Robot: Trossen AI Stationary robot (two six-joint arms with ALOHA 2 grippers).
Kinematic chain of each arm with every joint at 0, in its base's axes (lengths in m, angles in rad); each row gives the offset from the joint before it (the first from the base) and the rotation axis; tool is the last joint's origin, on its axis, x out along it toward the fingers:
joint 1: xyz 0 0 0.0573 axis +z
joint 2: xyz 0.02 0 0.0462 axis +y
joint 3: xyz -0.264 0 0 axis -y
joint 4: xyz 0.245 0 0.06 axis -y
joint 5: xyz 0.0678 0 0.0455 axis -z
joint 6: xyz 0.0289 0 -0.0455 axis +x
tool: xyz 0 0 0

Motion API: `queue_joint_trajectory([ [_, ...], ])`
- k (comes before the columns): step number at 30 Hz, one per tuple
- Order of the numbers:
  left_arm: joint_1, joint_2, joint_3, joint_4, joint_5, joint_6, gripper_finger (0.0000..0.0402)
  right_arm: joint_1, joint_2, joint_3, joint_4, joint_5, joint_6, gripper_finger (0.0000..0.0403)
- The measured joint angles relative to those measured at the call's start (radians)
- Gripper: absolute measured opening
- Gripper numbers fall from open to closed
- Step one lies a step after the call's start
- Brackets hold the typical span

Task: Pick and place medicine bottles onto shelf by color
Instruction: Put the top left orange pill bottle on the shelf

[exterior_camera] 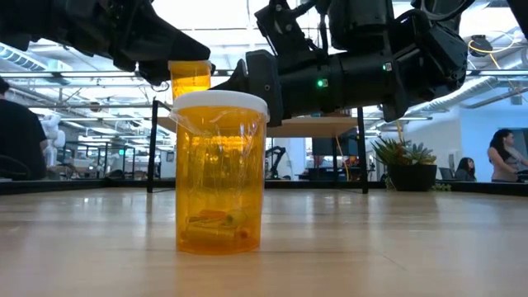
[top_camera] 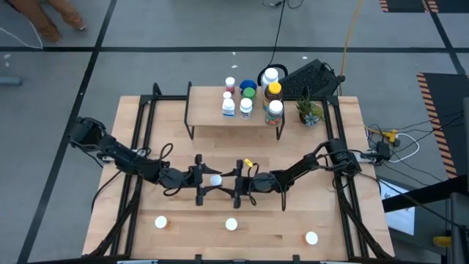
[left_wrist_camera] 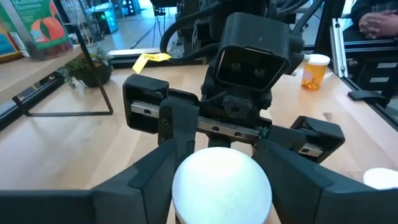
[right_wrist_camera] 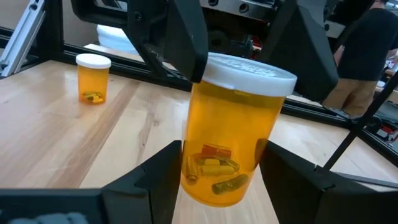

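Handover mid-table: your left gripper [top_camera: 207, 180] and right gripper [top_camera: 233, 183] both clasp 1 orange bottle [top_camera: 215, 179]. Next, 1 releases; carry to shelf [top_camera: 212, 119].

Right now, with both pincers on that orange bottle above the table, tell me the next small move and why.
Probably open the left pincer. It grips the orange bottle near its white cap, while the right pincer presses the body from both sides, so the handover looks ready. The shelf stands at the back of the table, for the right arm to carry it there.
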Motion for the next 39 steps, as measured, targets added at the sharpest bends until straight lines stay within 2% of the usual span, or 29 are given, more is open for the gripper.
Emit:
queue_joint_trajectory([
  [3,0.000,0.000,0.000,-0.008,0.005,-0.020,0.0244,0.000,0.000,0.000,0.006,0.000,-0.004,0.0199],
  [10,0.000,0.000,0.000,-0.006,0.005,-0.015,0.0327,0.000,0.000,0.000,0.022,-0.002,-0.004,0.0199],
  [14,0.000,0.000,0.000,-0.008,0.008,-0.007,0.0344,0.000,0.000,0.000,0.018,-0.003,-0.004,0.0199],
  [18,0.000,0.000,0.000,-0.009,0.008,-0.003,0.0324,0.000,0.000,0.000,0.025,-0.003,-0.004,0.0199],
  [24,0.000,0.000,0.000,-0.006,0.008,-0.004,0.0252,0.000,0.000,0.000,0.026,-0.003,-0.004,0.0199],
  [28,0.001,0.000,0.000,-0.005,0.009,-0.008,0.0217,-0.001,0.000,0.000,0.025,-0.004,0.063,0.0203],
  [32,0.010,0.000,0.000,-0.005,0.002,-0.012,0.0212,-0.013,-0.005,0.000,-0.020,-0.004,0.129,0.0227],
  [39,0.049,-0.017,0.000,-0.008,-0.044,-0.007,0.0229,-0.021,-0.142,-0.047,-0.294,-0.002,0.221,0.0289],
])
